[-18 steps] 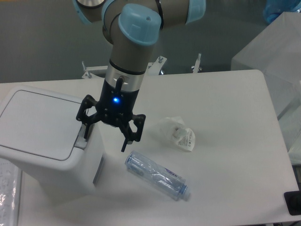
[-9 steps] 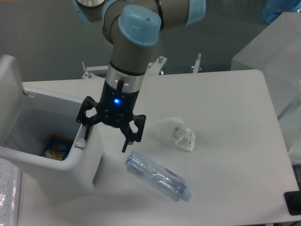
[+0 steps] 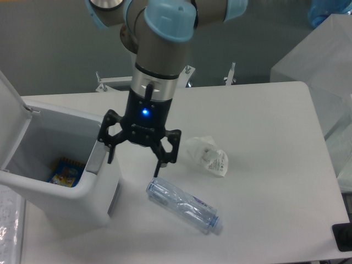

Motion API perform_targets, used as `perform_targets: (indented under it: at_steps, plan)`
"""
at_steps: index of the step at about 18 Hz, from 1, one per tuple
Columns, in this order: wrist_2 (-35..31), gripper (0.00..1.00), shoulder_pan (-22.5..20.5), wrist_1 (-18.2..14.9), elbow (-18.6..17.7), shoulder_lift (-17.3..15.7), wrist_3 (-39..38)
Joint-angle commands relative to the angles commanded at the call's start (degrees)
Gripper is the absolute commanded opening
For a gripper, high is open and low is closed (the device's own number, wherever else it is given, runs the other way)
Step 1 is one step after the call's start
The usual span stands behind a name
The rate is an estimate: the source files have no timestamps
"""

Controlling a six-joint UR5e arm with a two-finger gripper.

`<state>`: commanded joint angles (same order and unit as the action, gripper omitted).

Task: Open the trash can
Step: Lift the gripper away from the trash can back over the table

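The bench (image 3: 264, 121), a broad white slab with rounded corners, is carrying everything. At its left edge the trash can (image 3: 66, 190) is standing, a big boxy bin of smooth white plastic with softly rounded corners; its flat lid (image 3: 11, 118) is tilting up and away on the far-left side, so the mouth is showing and a blue-and-yellow packet (image 3: 65, 171) is lying at the bottom. Judging by that, the opening looks done.

Above the bench, the arm (image 3: 159, 49), grey with pale blue caps, is pointing down at a slant, and the tool (image 3: 135, 160) is hanging with its black fingers spread apart, gripping nothing. The bin is lying directly to the tool's left: one finger is sitting just beside the front right rim, where the grey push-button (image 3: 93, 159) is, though contact cannot be told. Any coming move would likely turn on clearing that rim sideways, toward the bench middle.

Near the front edge a clear, ribbed plastic bottle (image 3: 184, 204) is lying on its side, long axis running diagonally. A crumpled white wrapper (image 3: 208, 155) is resting close behind it.
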<state>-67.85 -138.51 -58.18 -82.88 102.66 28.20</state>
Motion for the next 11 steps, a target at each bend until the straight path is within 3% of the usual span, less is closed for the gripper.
perform_targets:
  at_steps: [6, 11]
  plan:
    - [-0.2, 1.0, -6.9, -0.7, -1.0, 0.3, 13.5]
    - [-0.9, 1.0, -8.9, -0.8, -1.0, 4.5, 24.6]
